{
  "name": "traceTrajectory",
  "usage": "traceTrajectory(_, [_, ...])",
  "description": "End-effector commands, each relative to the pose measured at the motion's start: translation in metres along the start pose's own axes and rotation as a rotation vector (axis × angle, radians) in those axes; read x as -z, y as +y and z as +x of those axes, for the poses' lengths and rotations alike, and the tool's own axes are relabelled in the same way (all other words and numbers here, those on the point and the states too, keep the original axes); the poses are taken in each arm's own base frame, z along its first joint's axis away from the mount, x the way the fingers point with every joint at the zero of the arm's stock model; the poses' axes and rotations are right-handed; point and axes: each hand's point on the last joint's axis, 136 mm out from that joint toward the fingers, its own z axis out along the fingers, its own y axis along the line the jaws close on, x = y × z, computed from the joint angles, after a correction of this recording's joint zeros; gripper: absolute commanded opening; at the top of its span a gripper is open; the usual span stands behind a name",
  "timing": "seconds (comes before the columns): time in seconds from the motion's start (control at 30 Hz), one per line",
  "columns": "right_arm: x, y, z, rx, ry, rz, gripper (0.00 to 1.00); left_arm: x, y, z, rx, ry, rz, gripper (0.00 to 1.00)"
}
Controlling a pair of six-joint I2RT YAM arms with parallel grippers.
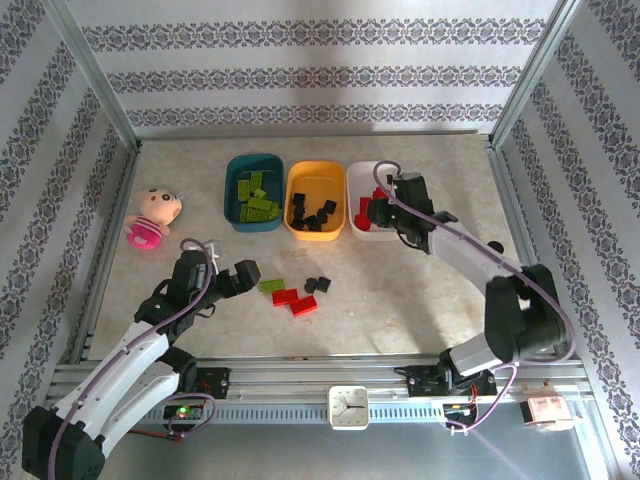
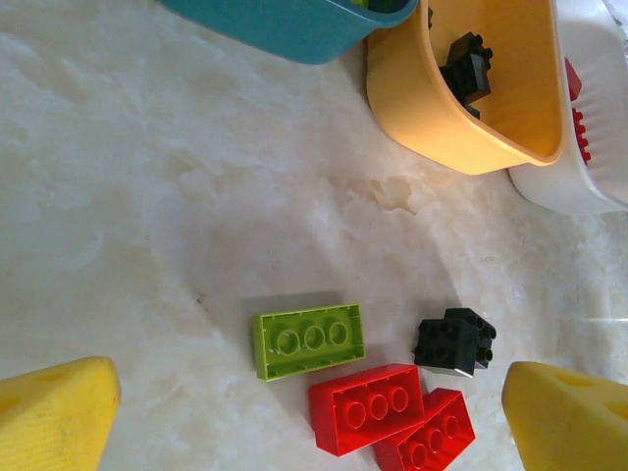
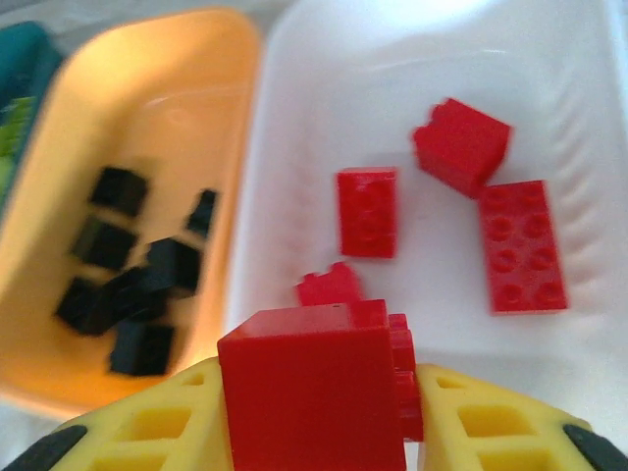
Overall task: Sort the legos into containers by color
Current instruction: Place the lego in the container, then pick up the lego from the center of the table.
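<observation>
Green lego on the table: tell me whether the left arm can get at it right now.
Probably yes. The green lego lies flat on bare table, just ahead of the open left fingers. A red lego sits close beside it and might get caught too.

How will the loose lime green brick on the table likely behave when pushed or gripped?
The lime green brick looks like rigid moulded plastic, so it probably won't flex. Lying flat on the smooth table, it would likely slide rather than tip or roll. Being small and hollow-looking, it is probably light.
</observation>
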Motion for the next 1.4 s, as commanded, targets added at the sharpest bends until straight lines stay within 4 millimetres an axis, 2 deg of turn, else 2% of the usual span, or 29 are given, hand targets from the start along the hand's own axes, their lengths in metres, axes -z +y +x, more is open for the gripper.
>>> traceTrajectory(0.0, [-0.013, -0.020, -0.015, -0.052, 0.000, 0.099, 0.38, 0.002, -0.012, -0.004, -0.049, -0.003, 0.035, 1.00])
traceTrajectory(0.13, [-0.028, -0.024, -0.020, -0.056, 0.025, 0.133, 0.57, -0.002, -0.009, 0.000, -0.063, 0.025, 0.020, 1.00])
traceTrajectory(0.27, [-0.026, -0.018, -0.023, -0.063, 0.017, 0.113, 0.64, -0.008, -0.012, 0.007, -0.096, 0.068, 0.018, 0.98])
traceTrajectory(0.37, [-0.019, -0.010, -0.019, -0.034, 0.005, 0.102, 0.66, -0.017, -0.014, 0.017, -0.142, 0.111, -0.008, 0.92])
traceTrajectory(0.53, [-0.010, 0.000, 0.003, -0.014, 0.014, 0.066, 0.66, -0.033, -0.016, 0.031, -0.264, 0.165, -0.095, 0.93])
traceTrajectory(0.73, [-0.003, 0.007, 0.024, -0.005, 0.021, 0.032, 0.66, -0.064, -0.024, 0.028, -0.344, 0.184, -0.160, 0.95])
traceTrajectory(0.83, [0.001, 0.009, 0.026, -0.005, 0.019, 0.022, 0.66, -0.081, -0.024, 0.029, -0.382, 0.210, -0.211, 1.00])
traceTrajectory(1.07, [0.015, 0.011, 0.026, -0.002, -0.008, -0.001, 0.66, -0.108, -0.010, 0.047, -0.397, 0.253, -0.325, 1.00])
traceTrajectory(1.23, [0.021, 0.011, 0.027, 0.003, -0.020, -0.010, 0.66, -0.114, -0.004, 0.069, -0.403, 0.314, -0.340, 0.89])
traceTrajectory(1.37, [0.024, 0.011, 0.028, 0.002, -0.029, -0.016, 0.66, -0.113, 0.007, 0.082, -0.385, 0.345, -0.350, 0.74])
